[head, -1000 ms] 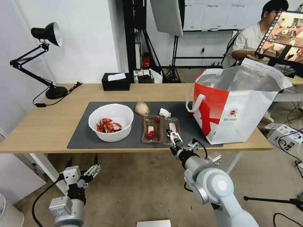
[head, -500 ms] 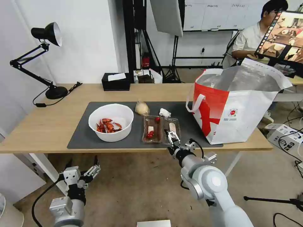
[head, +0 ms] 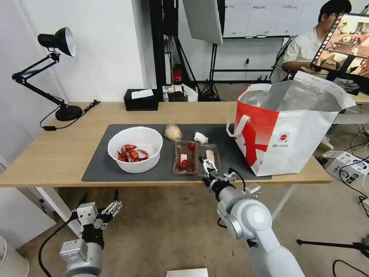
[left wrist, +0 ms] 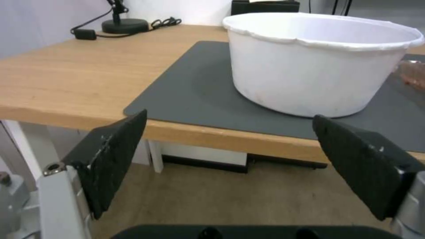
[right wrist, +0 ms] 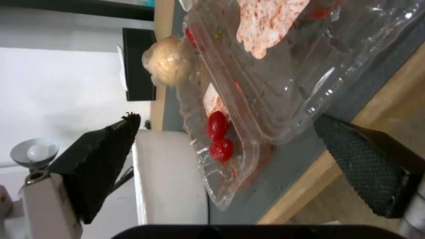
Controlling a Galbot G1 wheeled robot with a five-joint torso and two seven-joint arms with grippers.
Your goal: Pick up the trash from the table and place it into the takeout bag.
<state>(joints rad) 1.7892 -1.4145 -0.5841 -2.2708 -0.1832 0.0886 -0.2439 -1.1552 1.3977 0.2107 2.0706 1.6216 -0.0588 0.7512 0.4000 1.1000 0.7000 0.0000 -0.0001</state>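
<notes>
Head view: right pincer (head: 208,166) is sitting at the near edge of the clear plastic double tray with red tomatoes (head: 196,157), fingers spread, nothing gripped. Tray is lying on the large dark grey rectangular mat (head: 96,163) on the long light-wood table (head: 57,150), between the white round bowl of red shellfish shells (head: 135,149) and the big red-and-white takeout bag with foil lining (head: 286,129), which is standing open on the right. Knotted clear bag of beige stuff (head: 173,132) and crumpled white tissue (head: 200,137) are lying just behind the tray. Black tissue box (head: 141,99) and black desk lamp (head: 57,69) are sitting at the back. Left pincer (head: 99,212) is hanging parked in front of the table edge. Left wrist view: left pincer (left wrist: 239,166) is gaping, empty, facing the bowl (left wrist: 318,63) from just above table level. Right wrist view: right pincer (right wrist: 234,166) is wide open, pads either side of the tray's (right wrist: 274,86) near rim, not touching yet. Judgement: tray is light, thin, flexy, greasy; pinch the stiff rim lip and keep it level, or the tomatoes (right wrist: 217,134) are rolling out. Mat looks grippy; floor below is bare and brown.
</notes>
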